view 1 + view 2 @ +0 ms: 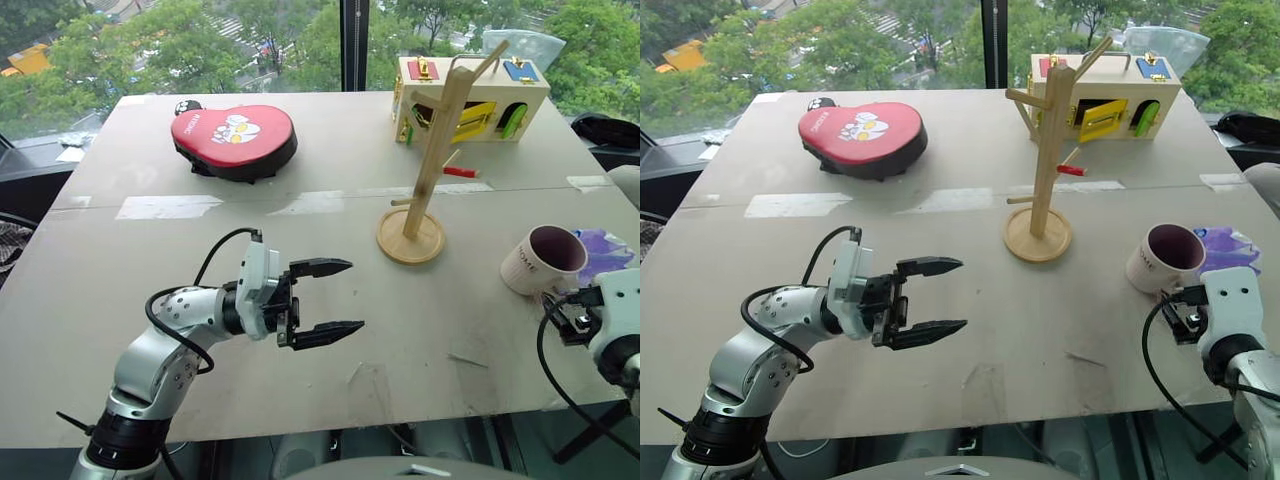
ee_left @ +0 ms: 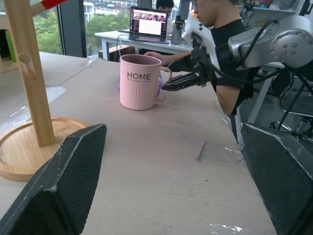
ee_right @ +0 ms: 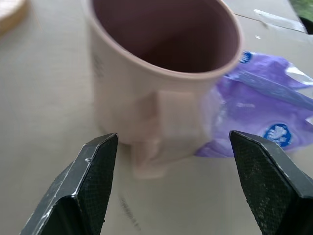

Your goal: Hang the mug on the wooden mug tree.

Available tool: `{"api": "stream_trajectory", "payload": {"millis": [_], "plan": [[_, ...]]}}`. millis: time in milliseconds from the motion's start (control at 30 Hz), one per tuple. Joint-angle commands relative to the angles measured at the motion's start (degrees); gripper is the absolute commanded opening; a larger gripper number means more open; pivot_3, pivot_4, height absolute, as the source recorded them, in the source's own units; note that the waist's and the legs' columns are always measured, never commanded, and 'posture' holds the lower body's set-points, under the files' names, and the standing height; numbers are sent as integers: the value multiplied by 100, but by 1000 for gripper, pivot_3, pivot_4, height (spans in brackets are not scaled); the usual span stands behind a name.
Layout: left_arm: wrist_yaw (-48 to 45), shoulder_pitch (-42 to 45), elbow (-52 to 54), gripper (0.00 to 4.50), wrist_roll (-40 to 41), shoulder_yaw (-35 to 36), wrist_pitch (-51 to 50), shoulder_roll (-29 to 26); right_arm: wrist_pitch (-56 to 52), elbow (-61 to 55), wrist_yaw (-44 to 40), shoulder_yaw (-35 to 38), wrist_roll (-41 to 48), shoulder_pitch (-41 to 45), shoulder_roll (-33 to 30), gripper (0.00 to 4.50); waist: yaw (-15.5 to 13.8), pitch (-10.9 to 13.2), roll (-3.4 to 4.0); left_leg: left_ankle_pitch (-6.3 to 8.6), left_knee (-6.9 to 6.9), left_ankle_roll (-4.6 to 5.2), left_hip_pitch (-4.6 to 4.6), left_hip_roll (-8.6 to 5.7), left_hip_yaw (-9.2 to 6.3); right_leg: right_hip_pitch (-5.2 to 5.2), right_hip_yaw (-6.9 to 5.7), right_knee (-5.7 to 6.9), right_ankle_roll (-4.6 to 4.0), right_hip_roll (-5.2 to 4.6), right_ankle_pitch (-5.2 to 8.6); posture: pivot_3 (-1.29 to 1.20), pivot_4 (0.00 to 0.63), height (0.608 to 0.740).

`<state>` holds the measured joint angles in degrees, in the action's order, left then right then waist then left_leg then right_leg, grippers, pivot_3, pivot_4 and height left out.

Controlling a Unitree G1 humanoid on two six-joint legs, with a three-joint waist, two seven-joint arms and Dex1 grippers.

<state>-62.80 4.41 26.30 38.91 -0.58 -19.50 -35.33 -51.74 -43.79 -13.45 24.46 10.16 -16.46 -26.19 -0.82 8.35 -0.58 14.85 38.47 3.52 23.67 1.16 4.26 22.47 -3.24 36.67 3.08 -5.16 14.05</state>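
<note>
Mug (image 1: 541, 260) handle faces straight back at our right pincer (image 3: 166, 188), whose two black fingers stand wide apart and hold nothing. From the right wrist view the handle sits just ahead of the pincer and between the lines of its fingers, with the plum-coloured inside of the mug open to us above it. The mug stands upright on the worktop (image 1: 330, 330), and the purple-and-white plastic bag (image 3: 264, 117) lies just beyond it, on the far side from the mug tree, apparently touching its wall.

We judge the step in hand to be the approach for the grasp. To do it well, we want to advance level and centred so that one finger passes each side of the handle, closing only when the pads are well past its outer edge. Coming in skewed could nudge the mug or snag the bag.

Our left pincer (image 1: 322, 302) hovers open and empty over the middle of the worktop, pointing across toward the mug. The wooden mug tree (image 1: 428, 165) stands well ahead of the left pincer, between it and the mug, its pegs all bare.
</note>
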Motion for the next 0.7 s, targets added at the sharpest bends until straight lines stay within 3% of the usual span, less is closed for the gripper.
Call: {"api": "stream_trajectory", "payload": {"millis": [33,467,567,667,700], "plan": [[-6,-139,283,4500,84,86,55,-47,327,14,350,-97,-374,-2,131,3634,3,0,0,0,-1,0,0,1,0,1,0,0,0,1,0,0,150,740],[16,-134,163,4500,56,107,121,1,843,468,881,-478,-914,202,693,3634,8,0,1,0,-2,-1,-1,5,1,3,2,2,1,5,0,0,150,740],[27,-248,309,4500,107,141,104,-34,990,636,906,-603,-954,273,795,2885,9,0,1,0,-2,-1,-1,5,1,4,2,3,1,6,0,0,150,740],[-38,-120,163,4500,132,175,89,-68,1068,662,884,-624,-979,277,810,1322,-3,0,1,0,-2,-1,0,5,2,4,2,2,1,5,0,0,150,740],[-44,-77,119,4500,144,183,78,-66,1097,664,872,-619,-995,265,793,1030,-4,0,1,0,-2,-1,0,5,2,4,2,2,1,5,0,0,150,740]]}}
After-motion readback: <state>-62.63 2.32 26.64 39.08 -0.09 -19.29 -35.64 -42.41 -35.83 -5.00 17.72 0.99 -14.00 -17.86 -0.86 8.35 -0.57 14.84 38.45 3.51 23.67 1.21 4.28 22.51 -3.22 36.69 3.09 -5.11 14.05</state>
